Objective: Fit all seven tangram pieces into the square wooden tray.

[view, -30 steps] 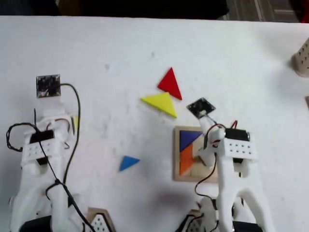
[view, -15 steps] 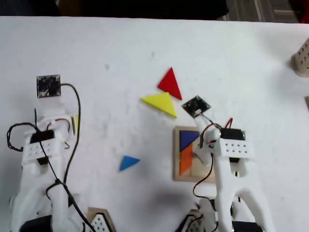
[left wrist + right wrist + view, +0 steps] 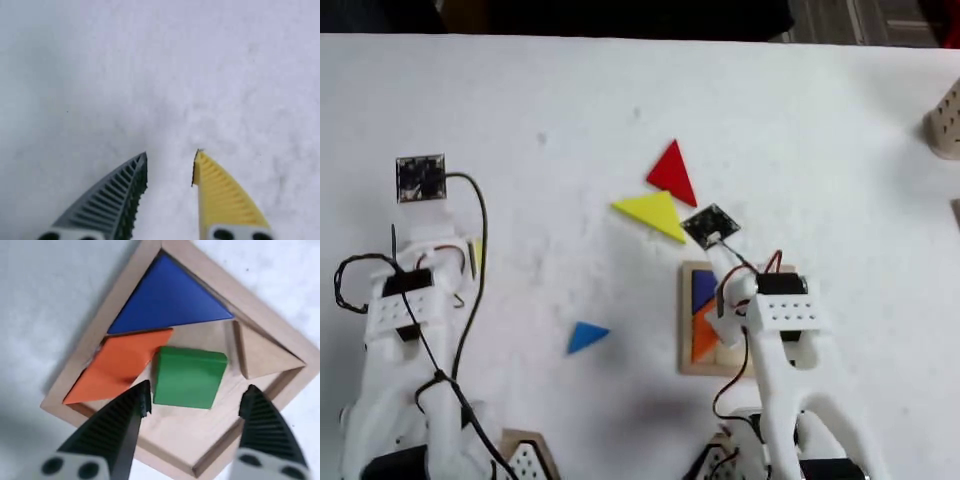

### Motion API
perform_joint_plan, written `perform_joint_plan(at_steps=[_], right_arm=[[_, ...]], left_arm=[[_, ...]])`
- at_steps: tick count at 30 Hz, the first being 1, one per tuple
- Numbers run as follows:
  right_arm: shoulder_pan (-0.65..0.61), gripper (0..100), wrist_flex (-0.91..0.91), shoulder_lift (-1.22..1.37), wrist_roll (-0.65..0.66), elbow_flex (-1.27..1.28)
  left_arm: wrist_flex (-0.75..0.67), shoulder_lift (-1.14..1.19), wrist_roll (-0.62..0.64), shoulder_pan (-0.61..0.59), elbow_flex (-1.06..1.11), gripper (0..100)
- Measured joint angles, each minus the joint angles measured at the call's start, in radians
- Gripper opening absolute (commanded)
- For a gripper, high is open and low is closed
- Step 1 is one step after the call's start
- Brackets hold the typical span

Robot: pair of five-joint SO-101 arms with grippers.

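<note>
R gripper (image 3: 197, 400) hangs over the square wooden tray (image 3: 118, 304), fingers spread wide, nothing held. Green square (image 3: 189, 376) lies in the tray just past the tips, against the orange parallelogram (image 3: 117, 367). Big blue triangle (image 3: 170, 300) and plain wood triangle (image 3: 260, 352) are also inside. L gripper (image 3: 170, 160) is over bare bench (image 3: 200, 60), fingers part-open, empty. Outside the tray: red triangle (image 3: 672, 172) and yellow triangle (image 3: 653, 213) near its far corner, small blue triangle (image 3: 586, 336) btwn the arms.

White arms (image 3: 400, 330), black cables (image 3: 483, 240); left claw (image 3: 171, 155) grey-yellow, right claw (image 3: 197, 390) black.
</note>
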Motion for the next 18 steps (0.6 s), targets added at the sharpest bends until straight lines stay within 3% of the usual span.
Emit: perform_joint_plan(at_steps=[6,11,14,18], right_arm=[[0.023,25.3,0.006,0.0,0.005,-0.002],[0.06,0.9,0.138,0.0,0.011,-0.06],[0.061,4.7,0.213,0.0,0.043,-0.071],[0.12,1.7,0.221,-0.002,0.055,-0.048]], left_arm=[[0.0,0.0,0.0,0.0,0.0,18],[0.0,0.0,0.0,0.0,0.0,18],[0.0,0.0,0.0,0.0,0.0,18],[0.0,0.0,0.0,0.0,0.0,18]])
